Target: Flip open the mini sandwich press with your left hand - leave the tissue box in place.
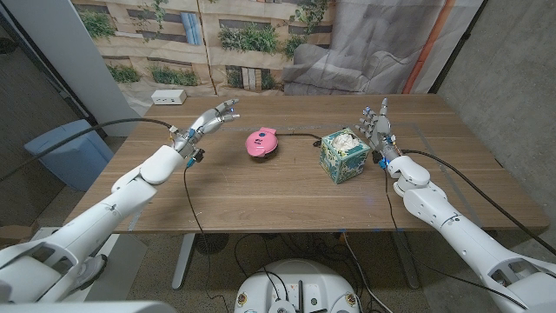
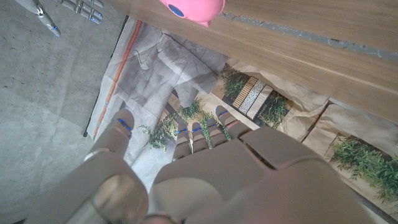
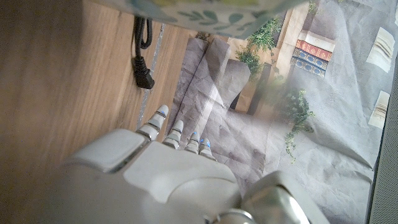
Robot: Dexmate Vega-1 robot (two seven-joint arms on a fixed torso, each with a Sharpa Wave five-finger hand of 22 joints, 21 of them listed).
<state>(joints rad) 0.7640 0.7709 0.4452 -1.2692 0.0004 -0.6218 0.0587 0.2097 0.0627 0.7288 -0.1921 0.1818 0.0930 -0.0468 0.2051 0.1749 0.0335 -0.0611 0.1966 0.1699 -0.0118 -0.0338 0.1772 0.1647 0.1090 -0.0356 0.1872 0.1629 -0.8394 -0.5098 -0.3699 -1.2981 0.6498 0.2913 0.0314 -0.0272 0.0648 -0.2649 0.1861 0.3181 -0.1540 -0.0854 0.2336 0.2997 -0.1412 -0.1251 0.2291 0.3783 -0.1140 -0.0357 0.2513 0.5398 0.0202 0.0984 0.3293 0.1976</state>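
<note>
The closed pink sandwich press [image 1: 261, 142] sits mid-tabletop [image 1: 261, 191] beside the tissue box [image 1: 341, 155], probably light, rigid and slippery, so the empty, spread-fingered left hand [image 1: 211, 120] should lift its front lid edge.

Wooden table [image 1: 287, 187] on metal legs, concrete floor. Behind it – printed backdrop [image 1: 191, 35] w/ building facade & plants; grey crumpled cloth [image 1: 373, 43] hangs on the right. White power strip [image 1: 168, 97] at table's far left corner. Blue bin [image 1: 65, 152] left of table. Lighting even.
</note>
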